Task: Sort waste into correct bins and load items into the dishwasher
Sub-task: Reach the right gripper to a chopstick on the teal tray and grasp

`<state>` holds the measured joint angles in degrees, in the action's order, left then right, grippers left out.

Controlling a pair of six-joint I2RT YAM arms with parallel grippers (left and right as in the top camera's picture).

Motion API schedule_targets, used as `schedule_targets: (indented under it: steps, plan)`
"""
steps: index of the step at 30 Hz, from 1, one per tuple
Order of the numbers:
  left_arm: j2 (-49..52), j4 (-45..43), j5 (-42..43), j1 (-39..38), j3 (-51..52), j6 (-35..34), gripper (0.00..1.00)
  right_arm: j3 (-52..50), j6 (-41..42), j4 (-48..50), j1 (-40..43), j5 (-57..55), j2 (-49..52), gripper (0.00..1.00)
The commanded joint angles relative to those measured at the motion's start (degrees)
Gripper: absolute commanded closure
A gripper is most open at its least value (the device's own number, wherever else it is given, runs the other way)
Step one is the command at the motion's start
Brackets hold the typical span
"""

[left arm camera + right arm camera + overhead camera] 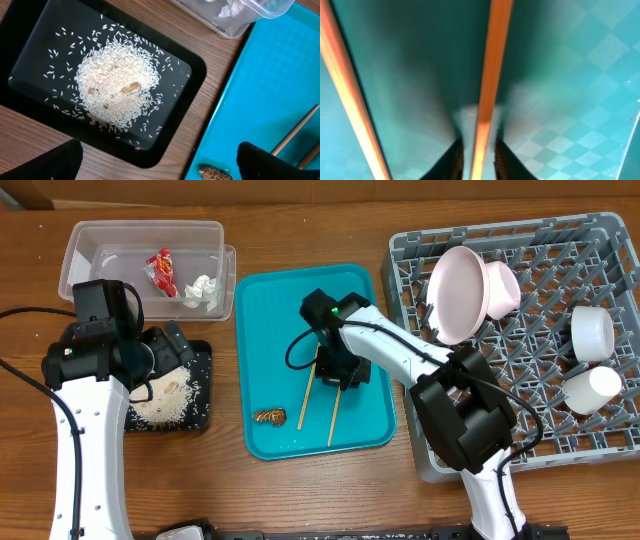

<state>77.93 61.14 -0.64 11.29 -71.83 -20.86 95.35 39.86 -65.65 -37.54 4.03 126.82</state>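
Two wooden chopsticks [338,405] lie on the teal tray [290,300]. My right gripper [338,370] is down over them. In the right wrist view its jaws stand narrowly open on either side of one chopstick [487,75], with thin slivers of tray showing each side. The other chopstick [345,90] lies to the left. My left gripper [160,160] hangs wide open and holds nothing, above the black tray [197,70], where the white rice [117,82] is heaped. The clear tub [90,240] holds the red wrapper [161,272] and the white tissue [203,288]. A brown scrap [269,417] lies on the teal tray.
The grey dish rack [540,380] at the right holds a plate [458,292] leaning upright, a bowl [503,288] behind it, another bowl [592,332] and a cup [590,390]. The right arm's base stands in front of the rack.
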Motion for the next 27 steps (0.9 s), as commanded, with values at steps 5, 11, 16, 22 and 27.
schedule_targets:
  steps: [5, 11, 16, 22, 27]
  plan:
    - [0.5, 0.0, 0.7, 0.2, -0.6, 0.5, 0.00, -0.5, 0.3, 0.9, 0.0, -0.5, 3.4, 0.84]
    - [0.5, -0.2, 2.1, 0.2, -0.6, 0.4, 0.00, -0.5, 0.3, 0.9, 0.0, -0.2, 3.4, 0.96]
    - [0.5, -0.1, 2.1, 0.2, -0.6, 0.4, 0.00, -0.2, 0.3, 0.6, 0.2, 0.1, 3.4, 0.96]
    - [0.5, -0.7, 2.1, 0.2, -0.6, 0.5, 0.00, 6.2, -9.5, -4.3, 2.4, -0.7, 0.6, 0.96]
    - [0.5, -0.7, 2.1, 0.2, -0.6, 0.4, 0.00, 10.1, -18.3, -8.7, 6.0, -3.0, -7.1, 0.96]
